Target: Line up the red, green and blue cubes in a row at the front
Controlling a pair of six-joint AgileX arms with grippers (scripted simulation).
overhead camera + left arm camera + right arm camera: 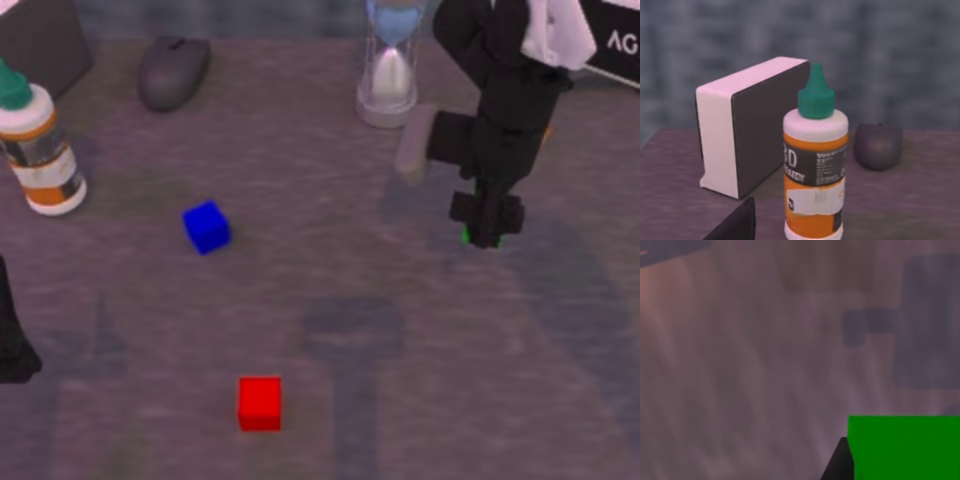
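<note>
The red cube [260,403] lies near the front edge, left of centre. The blue cube [207,227] sits turned on the table's left half, farther back. My right gripper [485,228] hangs over the right half, shut on the green cube [905,447]. From above only a sliver of the green cube [466,236] shows under the black fingers. In the right wrist view one dark finger [840,462] presses against the cube's side, with bare tabletop beyond. My left gripper [12,350] stays parked at the left edge, open, holding nothing.
An orange glue bottle [40,150] with a green cap stands at the back left, close in front of the left wrist camera. Behind it are a dark box [745,135], a grey mouse [173,70] and an hourglass [390,65].
</note>
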